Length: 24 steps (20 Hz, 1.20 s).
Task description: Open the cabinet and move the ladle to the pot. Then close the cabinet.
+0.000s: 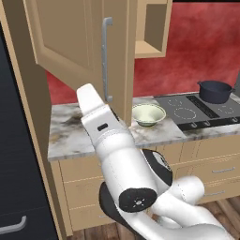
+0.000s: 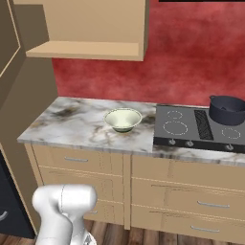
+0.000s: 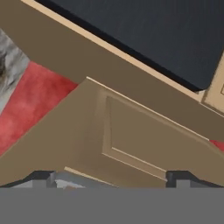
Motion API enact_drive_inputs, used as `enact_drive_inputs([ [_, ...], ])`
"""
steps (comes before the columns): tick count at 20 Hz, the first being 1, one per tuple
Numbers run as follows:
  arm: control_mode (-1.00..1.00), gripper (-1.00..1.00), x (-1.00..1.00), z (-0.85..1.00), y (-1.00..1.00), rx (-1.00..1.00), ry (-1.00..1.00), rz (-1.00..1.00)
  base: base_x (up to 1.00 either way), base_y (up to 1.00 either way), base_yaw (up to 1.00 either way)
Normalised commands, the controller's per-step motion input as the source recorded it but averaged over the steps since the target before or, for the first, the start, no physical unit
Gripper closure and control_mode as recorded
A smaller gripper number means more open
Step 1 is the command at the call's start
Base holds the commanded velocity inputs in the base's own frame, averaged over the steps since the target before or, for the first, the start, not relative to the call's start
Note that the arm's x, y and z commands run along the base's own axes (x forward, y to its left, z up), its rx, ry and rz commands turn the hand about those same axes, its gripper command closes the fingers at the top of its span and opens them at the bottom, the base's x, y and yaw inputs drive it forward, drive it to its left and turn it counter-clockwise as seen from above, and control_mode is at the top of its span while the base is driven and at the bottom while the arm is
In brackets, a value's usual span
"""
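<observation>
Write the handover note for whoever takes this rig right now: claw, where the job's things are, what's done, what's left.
Claw: open, holding nothing, close up against the recessed-panel door of the light tan wooden wall cabinet.
Cabinet: door swung partly open, its long grey metal bar handle free.
Round dark blue-grey pot: on the black cooktop, far right burner.
Pale green bowl: on the marble counter, not part of the job.
Ladle: cannot make it out.
Done: door started open.
Left: finish opening, find the ladle, put it in the pot, close the door.
</observation>
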Motion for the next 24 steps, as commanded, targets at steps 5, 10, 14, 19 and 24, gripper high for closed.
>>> enact_drive_inputs([
  [5, -1.00, -1.00, 0.29, 0.00, -0.13, -0.15, -0.02, 0.00, 0.00, 0.00, 0.00],
  [10, -1.00, -1.00, 0.44, 0.01, -0.09, -0.13, 0.00, 0.00, 0.00, 0.00, 0.00],
  [14, -1.00, -1.00, 0.36, 0.04, -0.13, -0.08, 0.00, 0.00, 0.00, 0.00, 0.00],
  [19, -1.00, -1.00, 0.22, 0.01, -0.28, 0.06, 0.03, -0.03, 0.00, 0.00, 0.00],
  [24, -1.00, -1.00, 0.21, 0.07, -0.36, 0.17, 0.01, -0.08, 0.00, 0.00, 0.00],
])
